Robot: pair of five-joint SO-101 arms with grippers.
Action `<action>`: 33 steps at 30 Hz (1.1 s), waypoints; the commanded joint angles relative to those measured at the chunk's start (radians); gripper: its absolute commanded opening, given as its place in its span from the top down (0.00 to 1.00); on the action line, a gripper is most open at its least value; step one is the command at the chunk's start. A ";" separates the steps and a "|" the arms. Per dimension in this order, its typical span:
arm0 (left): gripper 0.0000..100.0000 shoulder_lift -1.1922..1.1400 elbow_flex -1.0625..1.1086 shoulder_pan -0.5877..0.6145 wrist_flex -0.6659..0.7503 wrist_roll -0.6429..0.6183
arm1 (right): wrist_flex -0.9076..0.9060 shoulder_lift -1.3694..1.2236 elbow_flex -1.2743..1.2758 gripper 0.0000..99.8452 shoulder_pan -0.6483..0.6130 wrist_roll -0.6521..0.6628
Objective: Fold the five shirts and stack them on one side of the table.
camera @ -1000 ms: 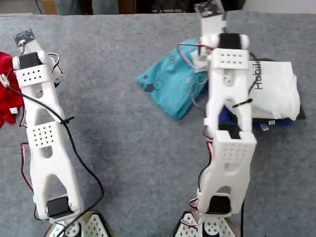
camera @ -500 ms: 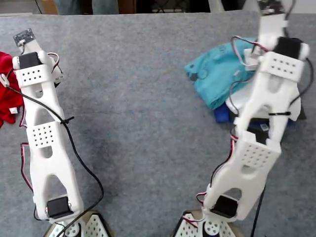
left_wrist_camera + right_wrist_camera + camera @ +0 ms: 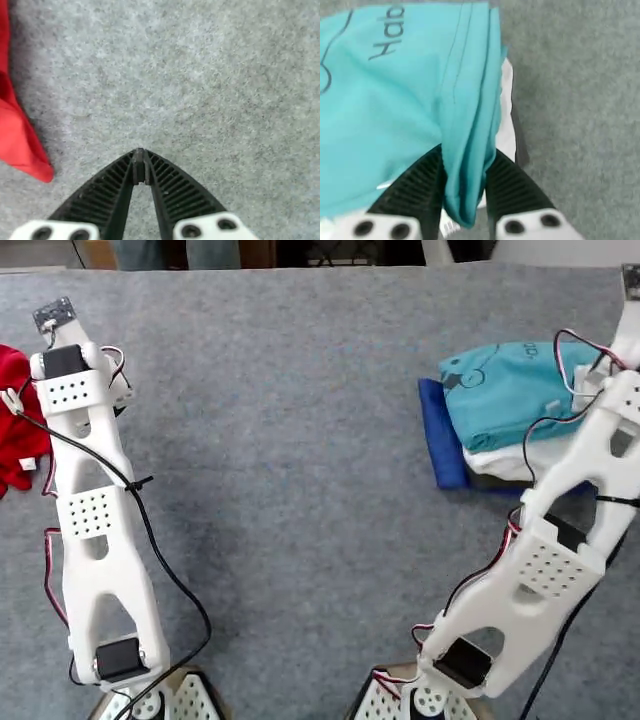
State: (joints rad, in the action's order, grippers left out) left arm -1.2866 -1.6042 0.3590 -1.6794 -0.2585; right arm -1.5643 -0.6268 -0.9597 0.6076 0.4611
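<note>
The right gripper (image 3: pixel 464 172) pinched the teal shirt (image 3: pixel 395 100) atop the stack (image 3: pixel 500 462); the left gripper (image 3: pixel 139 167) sat clenched, empty, near the red shirt (image 3: pixel 17 135).

The high camera looks down on the whole worktop (image 3: pixel 300 390); wrist cameras look closely past the left hand (image 3: pixel 139 156) and right hand (image 3: pixel 465 152) at bits of it.

My bench (image 3: pixel 300 460) is topped with grey, carpet-like felt. A crumpled red cloth shirt (image 3: pixel 15 440) lies at its left edge. Near the right edge lies a folded dark blue cloth shirt (image 3: pixel 438 440), bottom of a pile.
</note>
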 commanded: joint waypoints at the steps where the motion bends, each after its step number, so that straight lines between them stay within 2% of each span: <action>1: 0.97 0.015 -0.042 -0.012 0.011 -0.003 | -0.077 0.071 -0.059 0.98 0.018 0.051; 4: 0.97 0.015 -0.039 -0.016 0.012 -0.003 | -0.110 0.065 -0.058 0.95 0.015 0.063; 10: 0.97 0.015 -0.038 -0.027 0.008 -0.005 | -0.044 0.044 -0.068 0.62 0.061 0.063; 12: 0.97 0.015 -0.038 -0.030 0.008 -0.003 | -0.023 0.050 -0.068 0.57 0.063 0.054; 15: 0.97 0.015 -0.039 -0.031 0.008 -0.003 | 0.014 0.059 -0.068 0.62 0.037 -0.043; 18: 0.97 0.015 -0.038 -0.031 0.008 -0.003 | 0.055 0.065 -0.068 0.83 -0.015 -0.138; 20: 0.97 0.015 -0.038 -0.031 0.008 -0.003 | 0.109 0.056 -0.059 0.99 -0.066 -0.141; 23: 0.97 0.015 -0.038 -0.031 0.009 -0.003 | 0.143 0.005 -0.067 0.93 -0.135 -0.212; 26: 0.97 0.015 -0.039 -0.031 0.009 -0.003 | 0.192 -0.067 -0.067 0.96 -0.183 -0.252; 33: 0.97 0.015 -0.042 -0.027 0.011 -0.003 | 0.330 -0.340 -0.068 0.98 -0.138 -0.259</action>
State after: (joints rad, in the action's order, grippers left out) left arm -1.2866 -1.6042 0.3406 -1.6794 -0.2585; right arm -1.2973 -0.8999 -0.9812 0.4404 0.2079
